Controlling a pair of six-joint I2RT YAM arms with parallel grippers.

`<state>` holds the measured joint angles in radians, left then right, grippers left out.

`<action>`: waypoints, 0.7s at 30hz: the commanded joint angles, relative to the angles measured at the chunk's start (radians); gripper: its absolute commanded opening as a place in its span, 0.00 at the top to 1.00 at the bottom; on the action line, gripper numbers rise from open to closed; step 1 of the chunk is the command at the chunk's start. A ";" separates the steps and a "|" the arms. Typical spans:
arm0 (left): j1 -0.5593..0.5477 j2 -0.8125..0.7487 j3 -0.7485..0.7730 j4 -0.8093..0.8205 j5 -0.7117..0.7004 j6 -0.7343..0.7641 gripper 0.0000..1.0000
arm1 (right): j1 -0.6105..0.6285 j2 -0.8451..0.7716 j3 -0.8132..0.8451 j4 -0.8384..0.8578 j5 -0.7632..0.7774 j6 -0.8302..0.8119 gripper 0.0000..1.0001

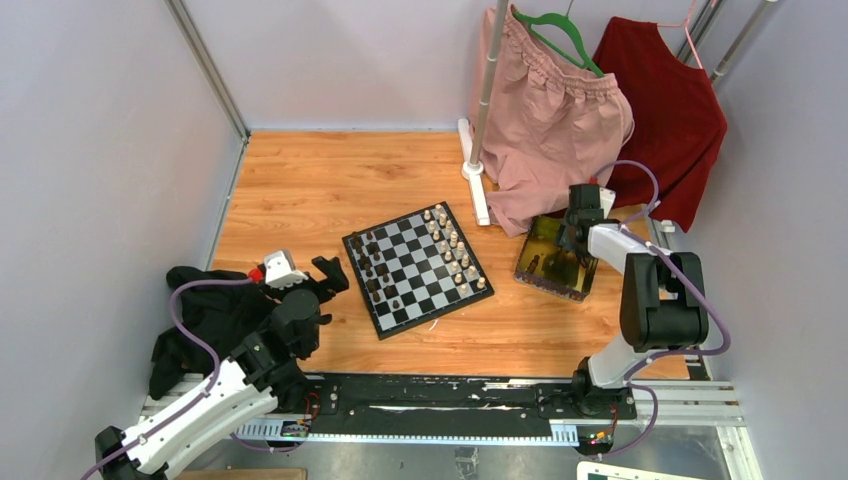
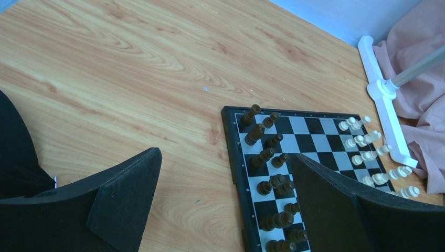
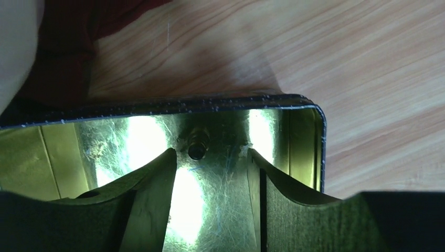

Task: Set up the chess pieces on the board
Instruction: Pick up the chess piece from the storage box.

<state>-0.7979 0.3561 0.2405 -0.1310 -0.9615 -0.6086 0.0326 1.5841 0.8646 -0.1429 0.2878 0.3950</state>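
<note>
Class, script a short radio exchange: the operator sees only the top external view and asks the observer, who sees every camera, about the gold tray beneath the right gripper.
Operator: Does the gold tray hold anything?
Observer: Dark chess pieces, one of them close to a wall.
Operator: Is it gripped?
Observer: No. The right gripper is open, its fingertips either side of the piece without touching it.

The worktop (image 1: 330,190) is smooth, light-grained wood. The tray (image 3: 215,210) is glossy gold metal, finely scratched. The board (image 1: 418,270) looks smooth, faintly shiny. At upper right, the pink garment (image 1: 550,120) and red garment (image 1: 670,110) are soft matt cloth.
</note>
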 commanded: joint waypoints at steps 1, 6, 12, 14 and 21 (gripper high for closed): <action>-0.001 0.023 -0.010 0.062 -0.026 0.005 0.00 | -0.023 0.029 0.050 0.026 -0.029 0.002 0.45; -0.001 0.038 -0.013 0.077 -0.029 0.010 0.00 | -0.023 0.044 0.065 0.026 -0.040 -0.002 0.53; -0.001 0.039 -0.015 0.079 -0.033 0.013 0.00 | -0.023 0.070 0.087 0.018 -0.060 -0.004 0.60; -0.001 0.038 -0.016 0.077 -0.034 0.013 0.00 | -0.023 0.074 0.092 0.015 -0.066 -0.007 0.64; -0.001 0.034 -0.016 0.074 -0.032 0.011 0.00 | -0.052 0.070 0.088 0.002 -0.081 -0.006 0.83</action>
<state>-0.7979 0.3927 0.2348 -0.0860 -0.9627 -0.5941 0.0044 1.6470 0.9287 -0.1268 0.2195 0.3908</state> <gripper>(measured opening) 0.997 0.237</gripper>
